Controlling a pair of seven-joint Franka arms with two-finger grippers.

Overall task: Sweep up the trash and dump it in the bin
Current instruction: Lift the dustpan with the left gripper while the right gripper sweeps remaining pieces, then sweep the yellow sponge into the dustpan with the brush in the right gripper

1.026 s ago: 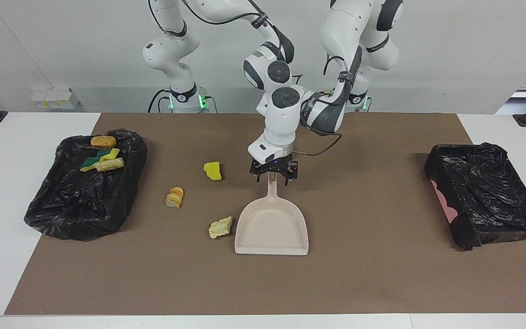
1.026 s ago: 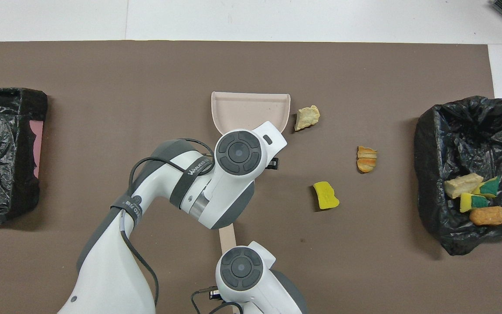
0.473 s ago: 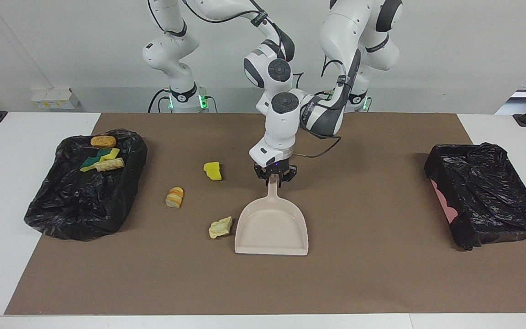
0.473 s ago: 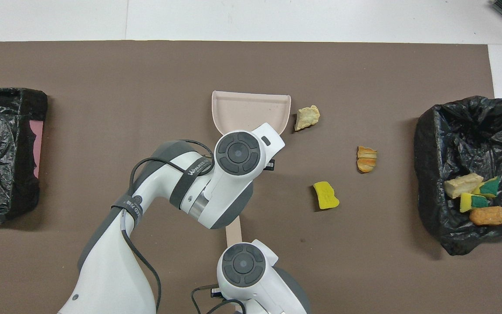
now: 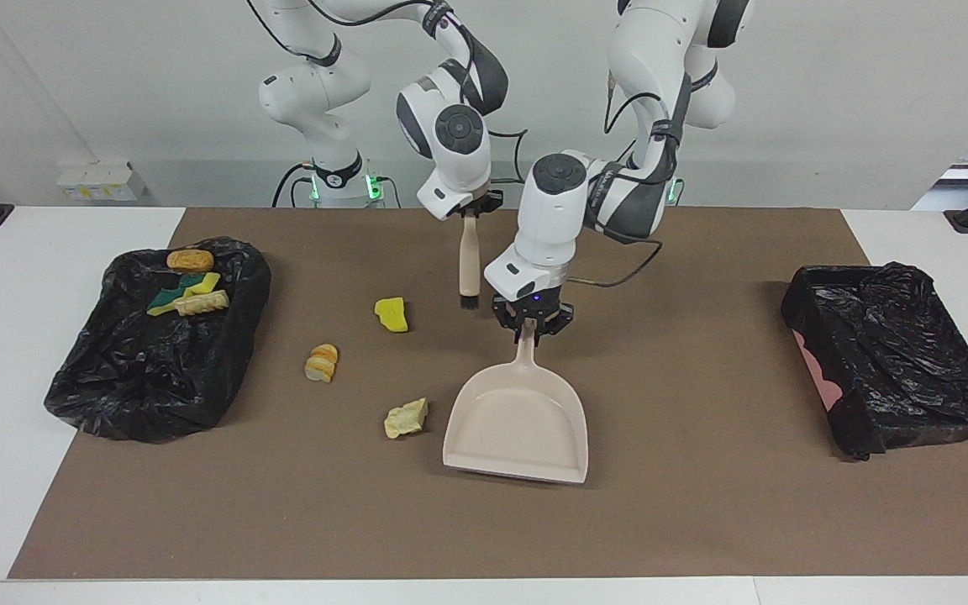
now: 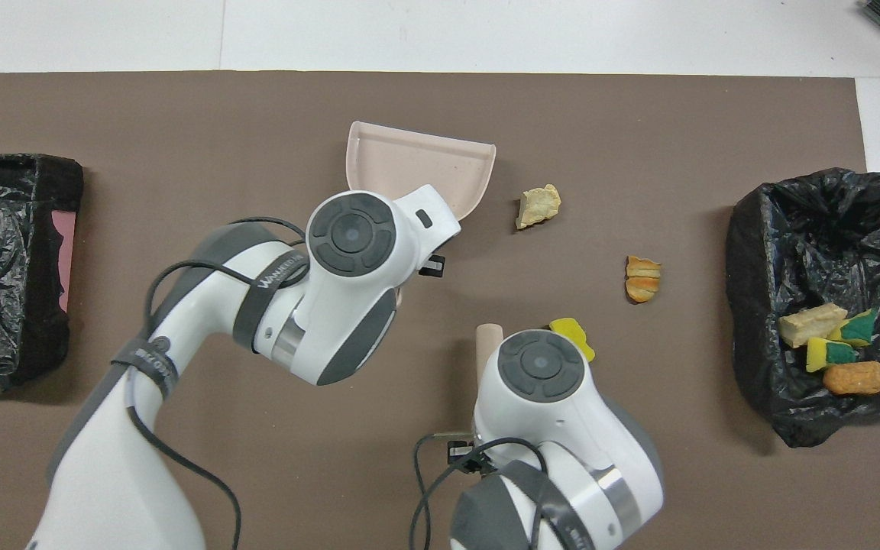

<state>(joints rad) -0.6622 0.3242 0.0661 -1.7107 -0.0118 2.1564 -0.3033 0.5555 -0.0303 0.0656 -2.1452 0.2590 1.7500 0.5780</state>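
Both tools lifted, dustpan (image 5: 518, 420) tilted, brush (image 5: 469, 256) raised

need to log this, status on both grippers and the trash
Left gripper shut on dustpan handle; right gripper shut on brush, lifted. Three trash bits on mat, four in bin. Nothing in the way.

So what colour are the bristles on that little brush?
Black, below a pale beige handle; the brush shows best in the facing view.

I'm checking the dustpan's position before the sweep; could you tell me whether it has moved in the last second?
Yes. The dustpan has slid and turned slightly toward the left arm's end, away from the tan lump beside it.
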